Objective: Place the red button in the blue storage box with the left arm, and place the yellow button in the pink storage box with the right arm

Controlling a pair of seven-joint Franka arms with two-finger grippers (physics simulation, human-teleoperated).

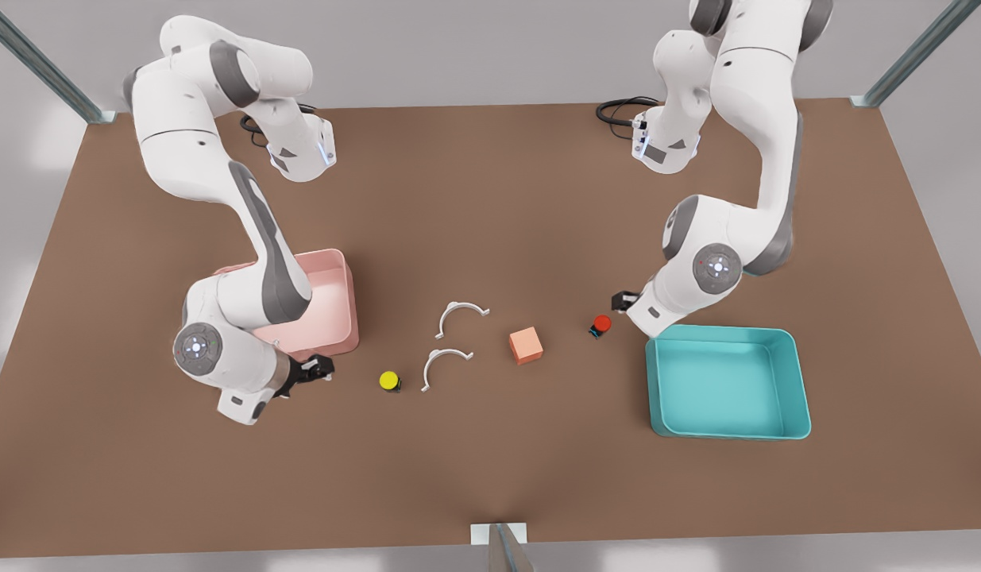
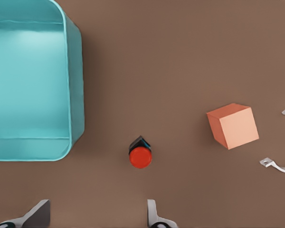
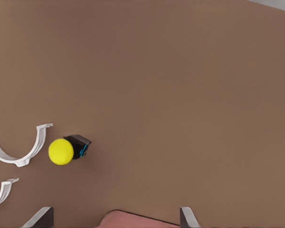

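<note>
Left pincer (image 1: 622,301): on the arm at the front view's right, well above the desk (image 1: 490,199), just beside the red button and near a corner of the blue storage box; its fingers (image 2: 154,216) stand wide apart with nothing between them.
Right pincer (image 1: 319,369): on the arm at the front view's left, well above the desk beside the pink storage box; fingers (image 3: 187,217) spread wide, holding nothing.
Red button (image 1: 600,325): on the desk, between the orange cube and the blue storage box, apart from both.
Yellow button (image 1: 390,381): on the desk, near the right pincer and just beside one white curved clip.
Blue storage box (image 1: 792,373): toward the desk's edge at the front view's right.
Pink storage box (image 1: 349,298): partly behind the right arm.
Orange cube (image 1: 526,345): near the desk's middle.
White curved clips (image 1: 445,364): two, between the yellow button and the cube.
</note>
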